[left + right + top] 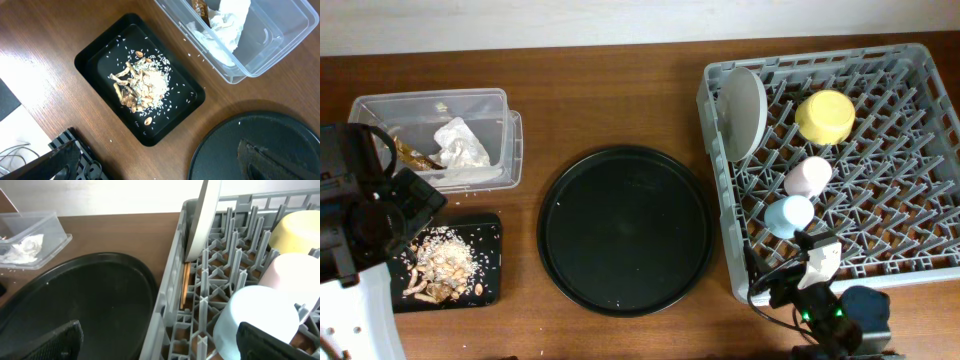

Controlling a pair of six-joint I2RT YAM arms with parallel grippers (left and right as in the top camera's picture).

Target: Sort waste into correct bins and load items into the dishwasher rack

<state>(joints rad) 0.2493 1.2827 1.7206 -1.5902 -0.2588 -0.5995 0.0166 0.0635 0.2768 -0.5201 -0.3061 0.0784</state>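
Observation:
The clear tub (430,100) at back left holds the white napkin (460,145) and the brown-gold wrapper (415,155). The shallow black tray (488,240) in front of it holds food scraps (440,262) with rice bits. The grey rack (820,62) at right holds the plate (744,112) on edge, the yellow bowl (825,116), the pink cup (808,177) and the light-blue cup (789,215). My left gripper (160,167) is open and empty, above the table beside the black tray (100,55). My right gripper (160,345) is open and empty over the rack's front left edge, next to the light-blue cup (255,315).
A large round black tray (625,230) lies between the bins and the rack, with a few crumbs on it. The left arm's base sits at the table's left front. The right arm (830,320) stands at the front right, below the rack.

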